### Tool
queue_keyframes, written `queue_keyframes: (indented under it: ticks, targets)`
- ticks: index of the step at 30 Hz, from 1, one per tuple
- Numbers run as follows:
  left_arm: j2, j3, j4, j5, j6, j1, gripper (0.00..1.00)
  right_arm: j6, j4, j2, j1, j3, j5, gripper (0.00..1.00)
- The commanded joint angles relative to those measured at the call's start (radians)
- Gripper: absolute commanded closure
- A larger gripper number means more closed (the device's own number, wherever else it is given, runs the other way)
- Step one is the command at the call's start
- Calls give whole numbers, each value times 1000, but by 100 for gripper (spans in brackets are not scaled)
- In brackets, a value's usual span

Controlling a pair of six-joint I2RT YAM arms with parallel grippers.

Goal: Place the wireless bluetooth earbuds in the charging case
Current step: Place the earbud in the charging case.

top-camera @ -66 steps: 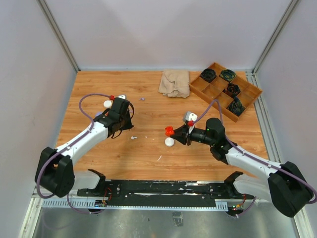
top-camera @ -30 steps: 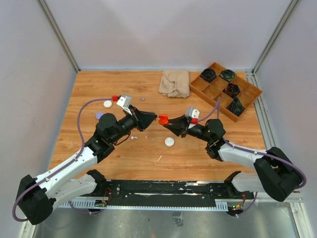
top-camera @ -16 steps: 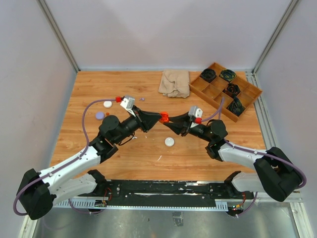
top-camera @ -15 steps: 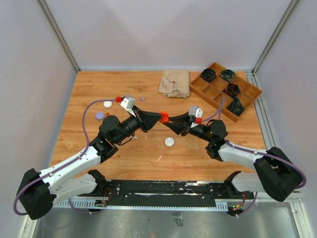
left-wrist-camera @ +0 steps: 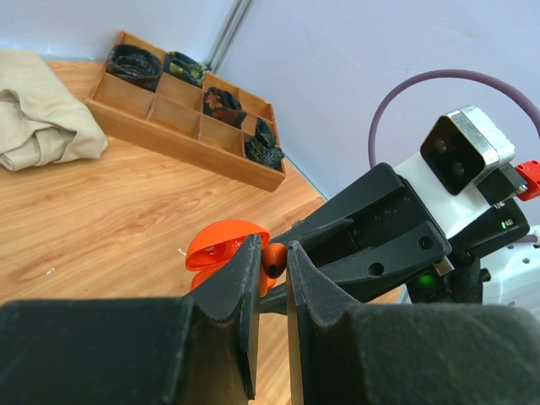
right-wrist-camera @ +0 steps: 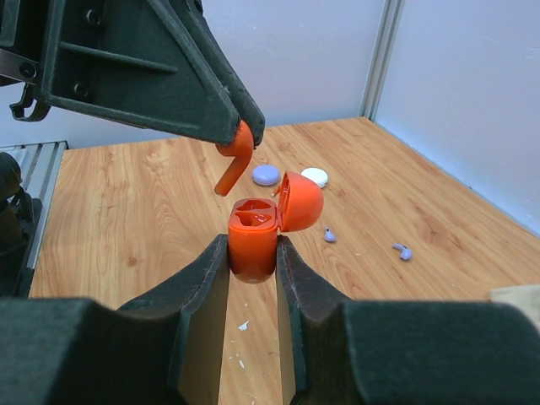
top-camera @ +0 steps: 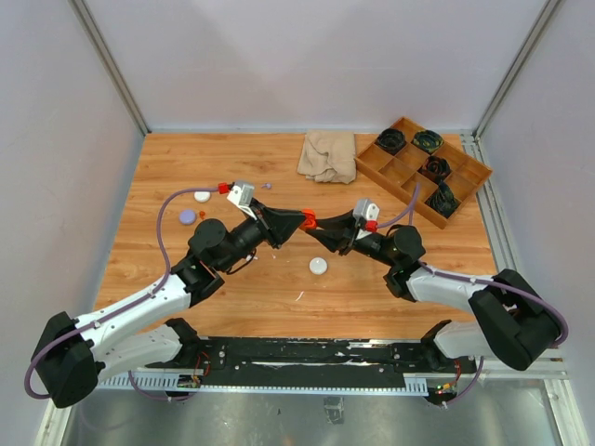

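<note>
My right gripper [right-wrist-camera: 253,246] is shut on an orange charging case [right-wrist-camera: 253,236], held upright above the table with its lid [right-wrist-camera: 300,201] hinged open. My left gripper [left-wrist-camera: 272,251] is shut on an orange earbud [left-wrist-camera: 275,258], which hangs stem-down [right-wrist-camera: 233,164] just up and left of the case's open sockets, not touching them. In the top view the two grippers meet tip to tip at the case [top-camera: 309,220] over the table's middle. Two pale purple earbuds [right-wrist-camera: 329,235] [right-wrist-camera: 403,250] lie loose on the table beyond.
A white round case [top-camera: 319,266] lies below the grippers. Another white case [top-camera: 202,196] and a purple case [top-camera: 187,216] lie at the left. A beige cloth [top-camera: 327,154] and a wooden divided tray [top-camera: 462,190] with black coils sit at the back right.
The left arm swung from the table's left to the middle with the orange earbud. The right arm lifted the orange case to meet it. Over the last half second both barely moved.
</note>
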Motion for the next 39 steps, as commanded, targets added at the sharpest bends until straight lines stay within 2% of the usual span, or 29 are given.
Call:
queue_keyframes:
  ticks: [1, 16, 39]
  targets:
    - [-9, 3, 49, -48, 30, -15, 87, 4, 84, 5, 35, -14, 18, 99]
    - [0, -21, 66, -84, 54, -21, 87, 4, 101, -5, 37, -18, 17, 99]
    - [21, -55, 146, -55, 39, -33, 87, 36, 150, -12, 40, -22, 12, 99]
